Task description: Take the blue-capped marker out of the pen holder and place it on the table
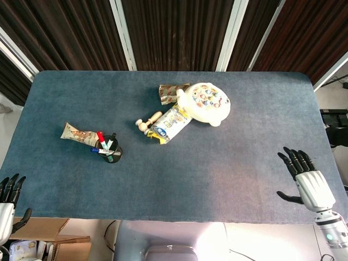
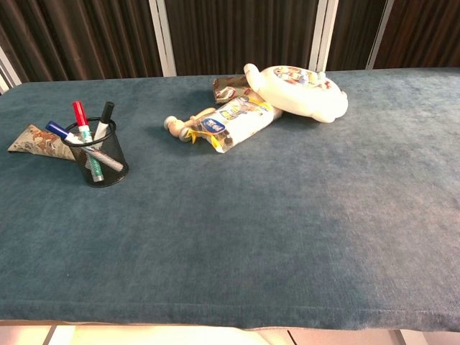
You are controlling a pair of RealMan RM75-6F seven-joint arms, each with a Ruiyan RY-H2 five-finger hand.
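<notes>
A black mesh pen holder (image 1: pixel 110 153) (image 2: pixel 105 164) stands on the left part of the blue table (image 1: pixel 217 163). Three markers lean in it: a blue-capped marker (image 2: pixel 57 130) (image 1: pixel 95 150), a red-capped one (image 2: pixel 80 115) (image 1: pixel 100 136) and a black-capped one (image 2: pixel 106 113). My left hand (image 1: pixel 10 191) hangs at the table's near left corner, fingers spread, holding nothing. My right hand (image 1: pixel 302 173) hovers over the near right edge, fingers apart and empty. Both hands are far from the holder. The chest view shows neither hand.
A snack packet (image 1: pixel 76 132) lies just left of the holder. Mid-table lie a small wooden figure (image 1: pixel 148 122), a white and blue bag (image 1: pixel 170 124), a white round toy (image 1: pixel 205 103) and a brown wrapper (image 1: pixel 171 91). A cardboard box (image 1: pixel 46 239) sits below the table's left edge.
</notes>
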